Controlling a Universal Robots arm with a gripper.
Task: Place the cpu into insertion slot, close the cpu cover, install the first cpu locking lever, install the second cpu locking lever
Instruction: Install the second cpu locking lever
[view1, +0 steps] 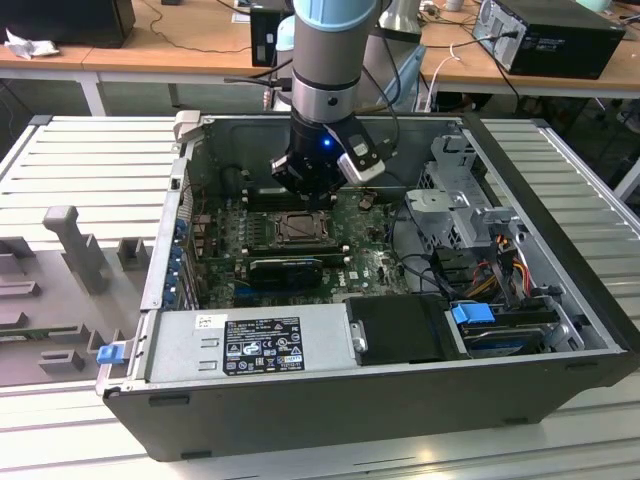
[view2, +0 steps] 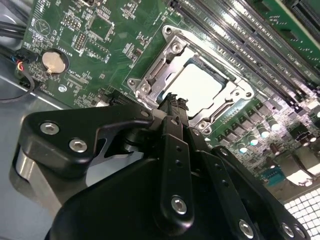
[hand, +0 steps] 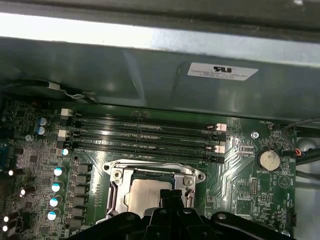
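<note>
The cpu (view2: 202, 85) shows its silvery face inside the insertion slot (view1: 300, 230) on the green board. The cpu cover (view2: 150, 70), a silver frame plate, lies flat around the chip; it appears again in the first wrist view, cpu cover (hand: 155, 172) framing cpu (hand: 142, 195). My gripper (view2: 172, 102) hovers right over one edge of the socket with its black fingers together and nothing between them. Its tips, gripper (hand: 172, 194), overlap the chip's edge in the first wrist view. In the exterior view the gripper (view1: 305, 200) hangs inside the open computer case just behind the socket. I cannot tell how the locking levers stand.
Long black memory slots (hand: 145, 132) run beside the socket. A coin battery (hand: 268, 160) and a row of capacitors (hand: 56, 187) sit on the board. The power supply (view1: 250, 345), a drive cage (view1: 460, 190) and cables (view1: 500, 260) crowd the case around the board.
</note>
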